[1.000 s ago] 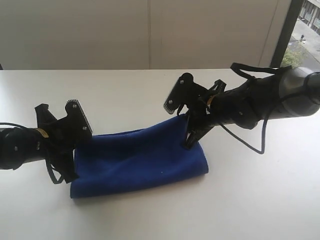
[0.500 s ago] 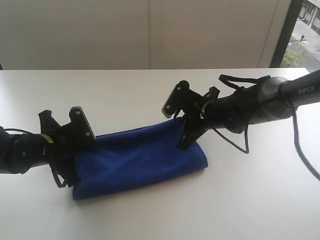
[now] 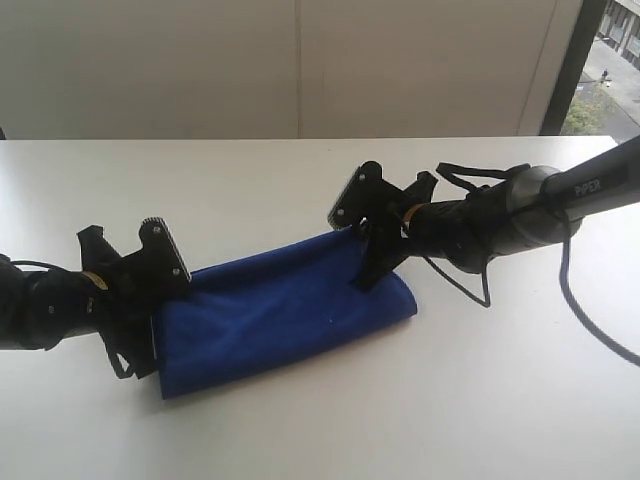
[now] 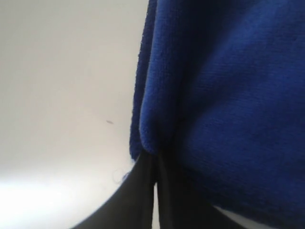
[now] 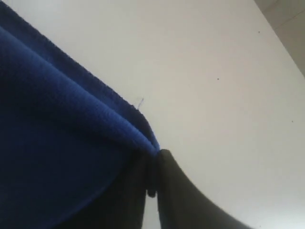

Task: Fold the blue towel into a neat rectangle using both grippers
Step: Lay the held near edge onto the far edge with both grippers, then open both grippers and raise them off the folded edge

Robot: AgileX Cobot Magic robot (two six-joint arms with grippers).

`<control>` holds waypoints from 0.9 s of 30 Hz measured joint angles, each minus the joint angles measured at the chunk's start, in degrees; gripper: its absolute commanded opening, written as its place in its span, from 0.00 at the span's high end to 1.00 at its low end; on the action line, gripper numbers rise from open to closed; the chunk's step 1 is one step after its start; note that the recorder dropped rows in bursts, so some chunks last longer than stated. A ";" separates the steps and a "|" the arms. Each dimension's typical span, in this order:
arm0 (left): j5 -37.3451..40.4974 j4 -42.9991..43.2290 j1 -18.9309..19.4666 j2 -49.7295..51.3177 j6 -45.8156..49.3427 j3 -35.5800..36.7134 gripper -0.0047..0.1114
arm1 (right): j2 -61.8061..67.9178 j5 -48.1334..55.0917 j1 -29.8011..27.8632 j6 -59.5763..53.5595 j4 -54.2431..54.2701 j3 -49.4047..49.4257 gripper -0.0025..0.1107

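The blue towel (image 3: 285,310) lies folded in a long band across the middle of the white counter (image 3: 480,410), its left end nearer than its right. Its far edge rises slightly at both ends, where the grippers hold it. The left gripper (image 3: 145,340) is clenched on the towel's left end, the cloth bunched between its black fingers (image 4: 138,191). The right gripper (image 3: 368,275) pinches the far right corner, its fingers (image 5: 138,191) nearly touching, with only a thin slit between them.
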 measured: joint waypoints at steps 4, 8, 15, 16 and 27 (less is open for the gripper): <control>0.00 -0.09 0.00 0.00 0.00 0.00 0.96 | 0.00 -0.39 0.00 -0.27 0.00 0.00 0.50; 0.00 -0.23 0.00 0.00 0.00 0.00 0.96 | 0.00 -0.72 0.00 -0.35 0.00 0.00 0.44; 0.00 -0.23 0.00 0.00 0.00 0.00 0.68 | -0.60 -0.45 0.00 -0.39 0.00 0.00 0.44; 0.00 -0.23 0.00 0.00 0.00 0.00 0.63 | -1.03 -0.34 0.00 -0.39 0.00 0.00 0.44; -9.77 -1.44 0.00 0.03 0.68 0.00 0.37 | -9.19 5.60 0.00 0.39 0.00 -0.09 0.45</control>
